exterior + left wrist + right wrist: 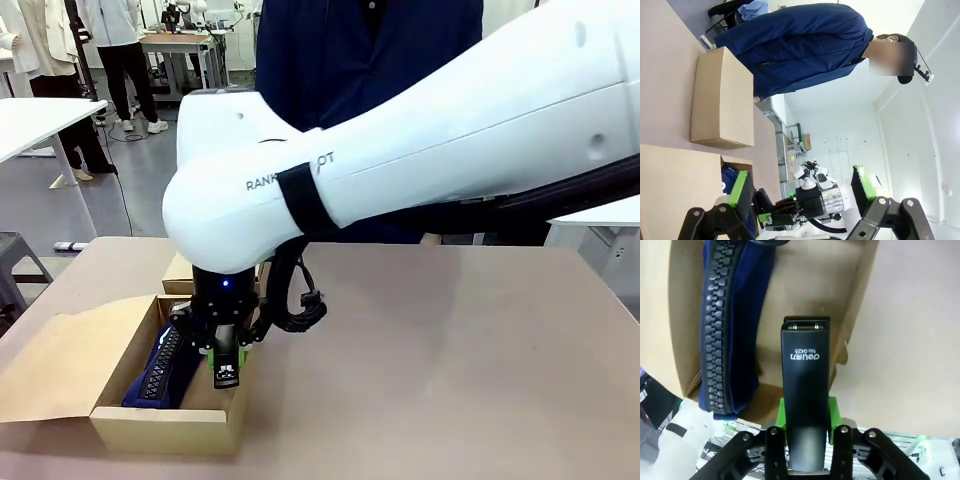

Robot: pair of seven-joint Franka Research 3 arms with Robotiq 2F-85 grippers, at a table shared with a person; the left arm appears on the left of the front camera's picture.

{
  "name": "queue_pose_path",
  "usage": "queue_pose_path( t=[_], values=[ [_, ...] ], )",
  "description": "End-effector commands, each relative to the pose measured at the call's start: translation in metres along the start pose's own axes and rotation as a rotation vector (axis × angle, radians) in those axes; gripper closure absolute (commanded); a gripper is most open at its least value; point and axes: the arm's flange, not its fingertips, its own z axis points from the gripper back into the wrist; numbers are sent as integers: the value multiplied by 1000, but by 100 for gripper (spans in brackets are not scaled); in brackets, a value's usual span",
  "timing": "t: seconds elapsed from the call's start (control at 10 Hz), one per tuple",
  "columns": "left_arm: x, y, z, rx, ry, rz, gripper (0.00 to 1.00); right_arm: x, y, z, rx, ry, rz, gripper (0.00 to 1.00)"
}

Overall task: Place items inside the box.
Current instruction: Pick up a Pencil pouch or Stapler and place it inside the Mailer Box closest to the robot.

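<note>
The box [165, 430] sits at the table's eight o'clock with its flap spread left. The right arm hides most of the smaller box [180, 275] behind it. A navy pencil case [160, 368] lies inside along the left wall, half covered. The table [450, 350] is tan, and a person [370, 50] stands at twelve o'clock in an office room. The right gripper [226, 366] points down into the box, jaws narrow and clamping a black stapler [806, 370]. The left gripper [800, 180] is spread wide, holding nothing.
</note>
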Motion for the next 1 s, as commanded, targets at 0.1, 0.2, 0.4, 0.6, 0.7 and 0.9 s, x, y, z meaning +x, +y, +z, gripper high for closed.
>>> queue_pose_path(
  t=[0.1, 0.2, 0.4, 0.6, 0.7, 0.9],
  values=[
    [-1, -1, 0, -15, 3, -22, 0, 11, 18, 7, -14, 1, -18, 64],
    [-1, -1, 0, -15, 3, -22, 0, 12, 16, 6, -16, 5, -30, 64],
    [-1, -1, 0, -15, 3, -22, 0, 12, 14, 6, -19, 13, -35, 64],
    [-1, -1, 0, -15, 3, -22, 0, 13, 14, 6, -25, 14, -27, 64],
    [-1, -1, 0, -15, 3, -22, 0, 13, 13, 6, -23, 14, -25, 30],
    [-1, -1, 0, -15, 3, -22, 0, 14, 13, 8, -16, 4, -18, 0]
  ],
)
